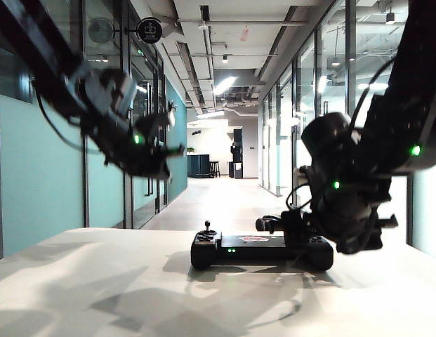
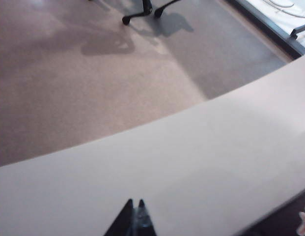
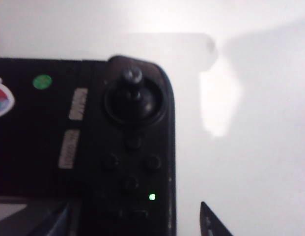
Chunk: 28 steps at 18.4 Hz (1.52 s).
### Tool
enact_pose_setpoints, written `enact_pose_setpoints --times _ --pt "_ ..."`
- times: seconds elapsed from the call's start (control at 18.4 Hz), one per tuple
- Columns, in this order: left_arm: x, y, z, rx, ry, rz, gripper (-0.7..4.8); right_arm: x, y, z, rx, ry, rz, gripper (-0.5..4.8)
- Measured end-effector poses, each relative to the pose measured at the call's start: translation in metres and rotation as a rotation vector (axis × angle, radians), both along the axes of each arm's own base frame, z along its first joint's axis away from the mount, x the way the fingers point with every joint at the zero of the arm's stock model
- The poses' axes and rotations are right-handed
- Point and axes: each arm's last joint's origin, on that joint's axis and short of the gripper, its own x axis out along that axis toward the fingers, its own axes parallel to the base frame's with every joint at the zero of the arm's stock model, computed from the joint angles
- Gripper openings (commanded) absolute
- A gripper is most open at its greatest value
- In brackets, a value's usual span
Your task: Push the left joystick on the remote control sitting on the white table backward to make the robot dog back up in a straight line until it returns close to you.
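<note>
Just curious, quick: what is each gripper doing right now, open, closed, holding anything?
Left gripper: shut, empty, raised above the white table.
Right gripper: open, straddling the remote control, not gripping it.

The broad matte white desk [image 1: 98, 281] fills the lower part of the exterior view, its far edge running level in front of a long corridor. Soft grey shadows lie across its surface. The only thing resting on it is the wide black gamepad-shaped remote control [image 1: 262, 250], set flat near the far edge, a little right of the middle. Two small green lights glow on the side facing the camera, and a reddish logo sits on its flat middle. In the left wrist view the desk's smooth rounded edge [image 2: 157, 129] curves above a grey floor. In the right wrist view one end of the controller lies on the bright white surface [image 3: 240, 147].
</note>
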Motion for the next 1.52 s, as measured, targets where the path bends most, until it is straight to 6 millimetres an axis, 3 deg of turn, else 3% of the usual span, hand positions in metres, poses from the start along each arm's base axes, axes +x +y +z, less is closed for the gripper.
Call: enact_pose_setpoints --times 0.11,0.38,0.43,0.65,0.92,1.09,1.25,1.52 --pt "-0.004 0.002 0.01 0.019 0.011 0.026 -0.05 -0.001 0.0 0.005 -0.009 0.003 0.006 3.77" --pt "-0.018 0.007 0.027 0.042 0.007 0.07 -0.05 -0.006 -0.002 0.032 -0.012 0.003 0.029 3.64" --pt "-0.023 0.009 0.031 0.039 0.005 0.072 -0.05 -0.008 -0.003 0.042 -0.009 -0.004 0.03 3.27" --pt "-0.048 0.015 0.043 0.028 0.002 0.089 -0.05 -0.028 -0.012 0.071 0.015 -0.062 0.031 -0.1" --pt "-0.092 0.028 0.058 0.018 -0.05 0.109 -0.05 -0.054 -0.024 0.118 0.021 -0.136 0.044 -0.06" --pt "-0.132 0.039 0.075 0.0 -0.122 0.127 -0.05 -0.073 -0.032 0.148 0.005 -0.202 0.096 -0.06" --pt "-0.16 0.048 0.08 -0.003 -0.159 0.147 -0.05 -0.092 -0.04 0.161 0.021 -0.257 0.109 -0.06" --pt "-0.21 0.062 0.086 -0.018 -0.227 0.17 -0.05 -0.127 -0.055 0.165 0.049 -0.308 0.142 -0.06"
